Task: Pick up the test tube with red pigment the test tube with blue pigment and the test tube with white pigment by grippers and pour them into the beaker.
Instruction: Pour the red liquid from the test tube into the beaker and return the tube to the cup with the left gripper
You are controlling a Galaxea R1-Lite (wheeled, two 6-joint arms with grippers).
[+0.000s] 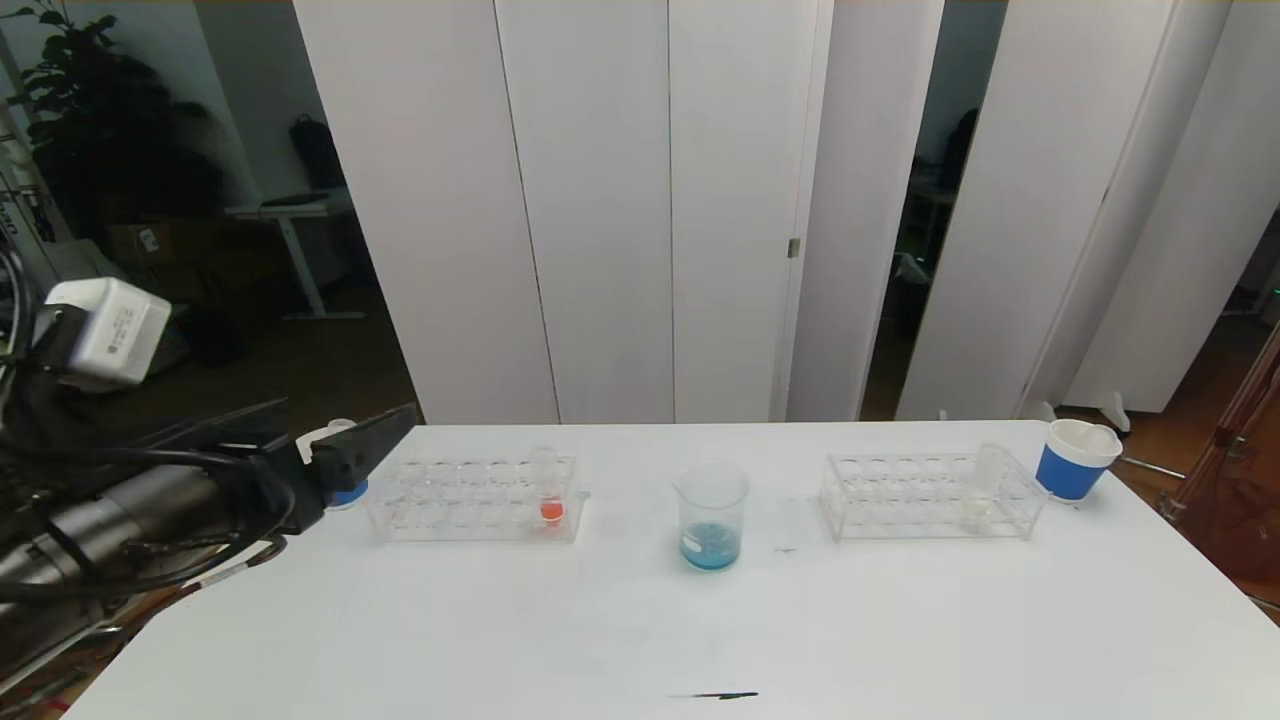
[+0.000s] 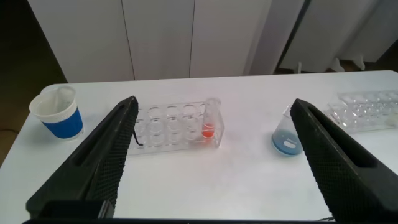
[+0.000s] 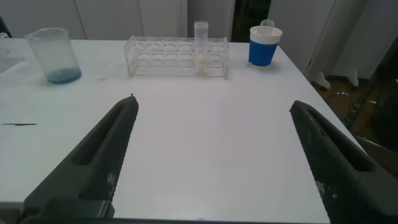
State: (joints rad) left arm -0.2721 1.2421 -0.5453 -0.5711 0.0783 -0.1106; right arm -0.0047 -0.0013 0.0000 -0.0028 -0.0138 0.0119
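Beaker (image 1: 711, 530) with blue liquid stands mid-tabletop (image 1: 640, 640) between two clear racks, the left rack (image 1: 475, 498) holding the red tube (image 1: 549, 487), the right rack (image 1: 930, 495) the test tube with white pigment (image 1: 980, 490), while the left gripper (image 2: 211, 155) and right gripper (image 3: 211, 155) hover, jaws apart and empty.

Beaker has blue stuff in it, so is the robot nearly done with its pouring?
Only partly. The beaker holds blue liquid, so blue looks poured. Nothing is in hand: the left gripper and right gripper are both open and empty. The red tube and white tube stand full in their racks, so two pours remain.
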